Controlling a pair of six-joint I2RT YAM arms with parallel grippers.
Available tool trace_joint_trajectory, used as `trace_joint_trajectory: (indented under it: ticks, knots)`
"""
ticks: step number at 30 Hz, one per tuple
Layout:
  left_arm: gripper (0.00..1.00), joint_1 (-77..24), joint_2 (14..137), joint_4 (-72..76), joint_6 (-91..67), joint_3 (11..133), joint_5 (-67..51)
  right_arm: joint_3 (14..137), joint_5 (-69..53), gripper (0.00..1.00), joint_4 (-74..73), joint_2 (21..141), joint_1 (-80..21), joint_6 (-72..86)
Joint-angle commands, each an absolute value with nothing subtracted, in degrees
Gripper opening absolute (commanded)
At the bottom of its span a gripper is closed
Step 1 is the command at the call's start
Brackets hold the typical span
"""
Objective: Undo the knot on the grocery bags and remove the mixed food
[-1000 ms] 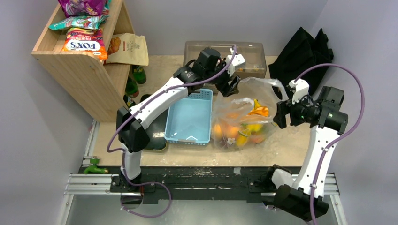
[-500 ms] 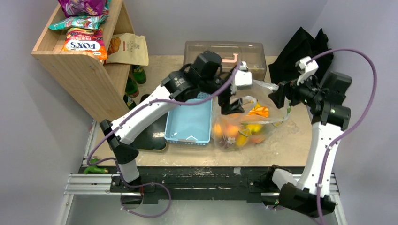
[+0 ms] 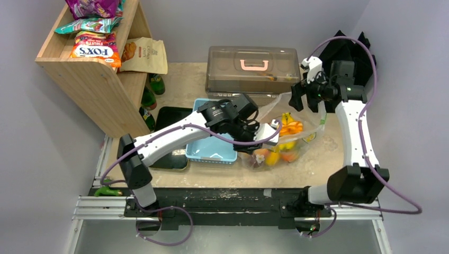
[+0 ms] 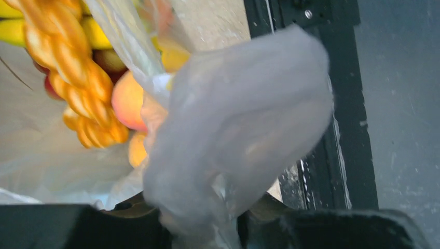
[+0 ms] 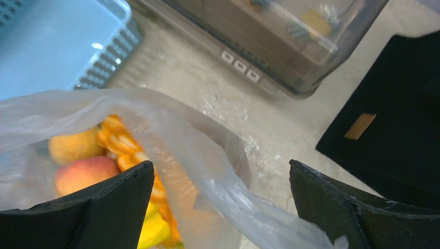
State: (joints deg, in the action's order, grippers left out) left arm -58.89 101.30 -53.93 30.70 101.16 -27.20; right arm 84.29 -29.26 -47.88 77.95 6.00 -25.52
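A: Well, position of the grocery bag [image 3: 312,124]?

B: It lay on the table [image 3: 182,87], just right of the blue basket [image 3: 209,151] and in front of the clear lidded box [image 3: 233,66]. The mixed food [image 3: 275,153] was all inside it.

A: What could be identified?

B: Left wrist view: braided bread [image 4: 67,67], golden-brown, sat against a peach [image 4: 127,101]. A banana [image 4: 13,31] showed at the upper left edge. Other yellow and orange fruit could not be told apart.

A: Left gripper [image 3: 263,136]?

B: Its arm lay across the basket, with the claw at the bag's near-left side. It was clenched on a bunched, whitish fold of the bag's film. The fold ballooned up out of the pinch and hid part of the food. Whether that fold was knotted, I could not tell.

A: Right gripper [image 3: 297,98]?

B: It was at the bag's far edge, near the box's right end. Released: the fingers [image 5: 104,207] were spread wide, and the film's rim ran loose between them. The black fabric bag [image 5: 394,78] lay just beyond.

A: Bag mouth?

B: The right wrist view showed a gap in the film, with bread and peach below.
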Motion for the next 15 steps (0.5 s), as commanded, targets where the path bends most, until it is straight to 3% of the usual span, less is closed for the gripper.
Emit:
trace_joint_trajectory:
  ticks: [1,4,6,8,9,11,15]
  knots:
    - [0.25,-59.1,93.2,-55.0,34.6,95.3,-28.5,85.7,-24.1,0.99,-55.3,80.5,6.0,-34.3]
    - [0.21,-59.4,91.5,-54.5,35.0,91.6,-28.6,82.2,-23.4,0.97,-57.0,79.5,6.0,-34.8]
    - [0.19,-59.6,91.3,-54.3,35.4,89.7,-28.4,80.5,-24.0,0.84,-58.5,79.4,6.0,-35.1]
    - [0.14,-59.9,91.6,-55.0,36.9,88.0,-28.3,79.6,-25.4,0.57,-59.9,79.3,6.0,-35.3]
    - [0.12,-60.1,91.6,-55.0,37.9,86.8,-28.0,79.7,-26.6,0.34,-60.7,79.3,6.0,-35.1]
    - [0.09,-60.2,90.9,-55.4,39.9,84.4,-27.8,80.9,-28.4,0.01,-61.8,79.2,6.3,-33.5]
    - [0.06,-60.6,85.0,-52.2,46.7,76.5,-24.1,83.8,-33.6,0.0,-61.2,78.1,7.8,-29.0]
